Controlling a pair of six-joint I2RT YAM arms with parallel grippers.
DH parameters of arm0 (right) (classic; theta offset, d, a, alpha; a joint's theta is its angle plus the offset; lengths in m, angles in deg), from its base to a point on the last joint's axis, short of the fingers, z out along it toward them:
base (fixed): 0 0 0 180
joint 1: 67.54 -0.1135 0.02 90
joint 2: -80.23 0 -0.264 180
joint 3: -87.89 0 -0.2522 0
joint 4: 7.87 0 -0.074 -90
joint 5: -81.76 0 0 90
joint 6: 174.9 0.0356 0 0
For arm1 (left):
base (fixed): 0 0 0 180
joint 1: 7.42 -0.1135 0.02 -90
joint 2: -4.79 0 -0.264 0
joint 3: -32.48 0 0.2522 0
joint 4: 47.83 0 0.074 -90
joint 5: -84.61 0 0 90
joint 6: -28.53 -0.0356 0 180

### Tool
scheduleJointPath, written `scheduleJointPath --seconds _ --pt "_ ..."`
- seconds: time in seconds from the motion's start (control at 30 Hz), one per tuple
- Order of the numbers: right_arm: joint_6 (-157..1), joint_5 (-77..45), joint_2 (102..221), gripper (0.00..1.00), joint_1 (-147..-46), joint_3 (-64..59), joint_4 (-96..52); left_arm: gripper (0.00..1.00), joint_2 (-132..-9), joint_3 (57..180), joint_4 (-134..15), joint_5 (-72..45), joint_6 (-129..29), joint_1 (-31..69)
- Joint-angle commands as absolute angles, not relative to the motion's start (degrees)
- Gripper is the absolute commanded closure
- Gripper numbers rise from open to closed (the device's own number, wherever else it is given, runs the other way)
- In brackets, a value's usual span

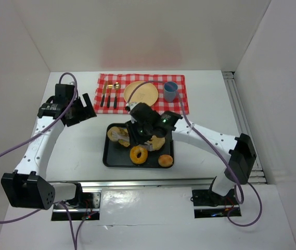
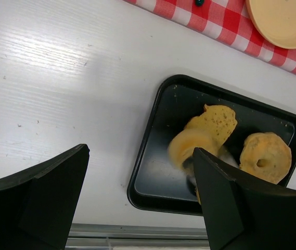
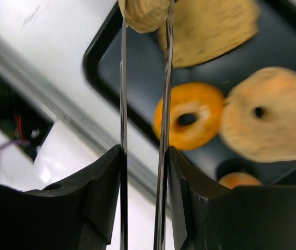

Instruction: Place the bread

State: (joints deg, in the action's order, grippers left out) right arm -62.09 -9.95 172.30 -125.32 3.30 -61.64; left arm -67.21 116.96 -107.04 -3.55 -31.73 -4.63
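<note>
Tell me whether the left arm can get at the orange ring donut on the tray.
Probably, but tightly. The left gripper is open beside the tray, bare table between. The right gripper, holding tongs, hangs just behind the orange donut.

The table (image 1: 85, 151) is viewed from high above; the tray (image 1: 114, 157) is shared, seen nearer from both wrists.

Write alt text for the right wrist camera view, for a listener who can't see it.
The right gripper pinches a tan bread piece with thin metal tongs over a black tray. On the tray lie an orange ring donut, a paler ring bread and a flat tan slice; white table shows to the left.
</note>
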Motion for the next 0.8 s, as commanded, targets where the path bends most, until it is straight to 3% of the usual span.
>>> scheduleJointPath --seconds 0.0,0.23,0.57,0.77 --pt "-65.21 -5.16 169.70 0.55 -118.11 7.25 -63.39 0.06 -64.82 118.66 -106.68 -3.73 -32.73 -5.66" --pt "-66.09 -1.38 179.97 0.55 -107.29 16.30 -55.75 0.08 -64.29 117.00 -106.68 -5.56 -33.42 -5.49" --pt "-65.57 -0.15 197.73 0.55 -101.30 29.32 -50.47 0.09 -64.82 111.11 -106.68 -11.81 -29.04 1.02" --pt "-64.95 -1.38 198.88 0.43 -99.98 28.17 -48.26 0.07 -66.13 108.21 -103.96 -13.12 -25.88 4.89"
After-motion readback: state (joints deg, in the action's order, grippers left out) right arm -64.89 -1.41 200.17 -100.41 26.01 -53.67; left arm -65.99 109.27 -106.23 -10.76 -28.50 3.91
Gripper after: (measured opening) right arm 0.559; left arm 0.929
